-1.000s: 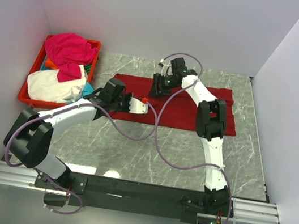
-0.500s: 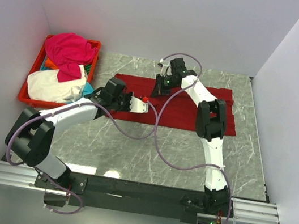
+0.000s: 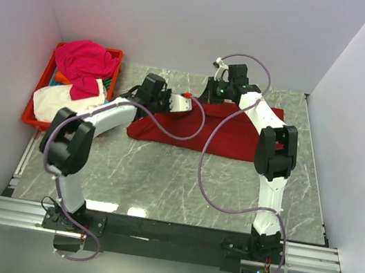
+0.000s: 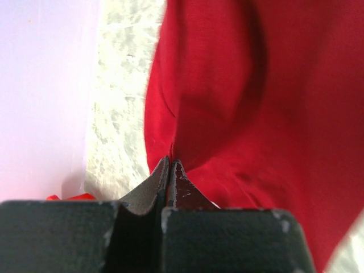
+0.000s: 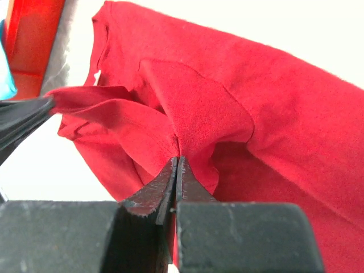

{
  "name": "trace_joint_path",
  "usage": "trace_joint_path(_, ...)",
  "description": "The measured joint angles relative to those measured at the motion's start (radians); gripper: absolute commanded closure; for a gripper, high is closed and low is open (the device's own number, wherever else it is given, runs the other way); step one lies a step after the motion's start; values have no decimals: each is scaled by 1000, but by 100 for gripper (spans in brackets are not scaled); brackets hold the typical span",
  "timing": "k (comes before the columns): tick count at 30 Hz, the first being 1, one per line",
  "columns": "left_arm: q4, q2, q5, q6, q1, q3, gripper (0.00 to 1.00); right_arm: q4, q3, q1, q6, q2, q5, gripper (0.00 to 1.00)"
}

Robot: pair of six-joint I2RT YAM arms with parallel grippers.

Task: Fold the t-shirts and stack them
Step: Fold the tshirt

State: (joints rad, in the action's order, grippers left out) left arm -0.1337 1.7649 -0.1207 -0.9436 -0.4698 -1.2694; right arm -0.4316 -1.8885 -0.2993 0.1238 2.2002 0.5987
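Left gripper [image 3: 186, 99] and right gripper [image 3: 211, 98] moved toward the back wall [image 3: 188, 18], each clamped tight on the dark red t-shirt [image 3: 235, 137], far side of table [image 3: 162, 175]; its back edge partly hidden by them.

You'll see both arms have swung toward the far wall in the last second: left gripper [image 3: 188, 100] went from the middle of the dark red t-shirt [image 3: 238, 136]'s left part, right gripper [image 3: 212, 96] back and right, so its flat left half is now lifted and bunched.
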Motion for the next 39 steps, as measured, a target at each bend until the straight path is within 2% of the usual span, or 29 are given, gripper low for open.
trace_joint_path(9, 26, 219, 79, 53, 12, -177, 100, 33, 12, -3, 17, 0, -39, 87)
trace_joint_path(15, 53, 264, 104, 69, 15, -221, 100, 34, 11, -4, 15, 2, -64, 81)
trace_joint_path(20, 117, 256, 101, 68, 18, -194, 100, 34, 11, -4, 13, 4, -72, 80)
trace_joint_path(27, 150, 134, 85, 43, 18, -21, 100, 20, 11, -4, -9, 11, -63, 74)
trace_joint_path(39, 177, -246, 45, 50, 18, 241, 100, -64, 9, -14, -124, 26, 31, 73)
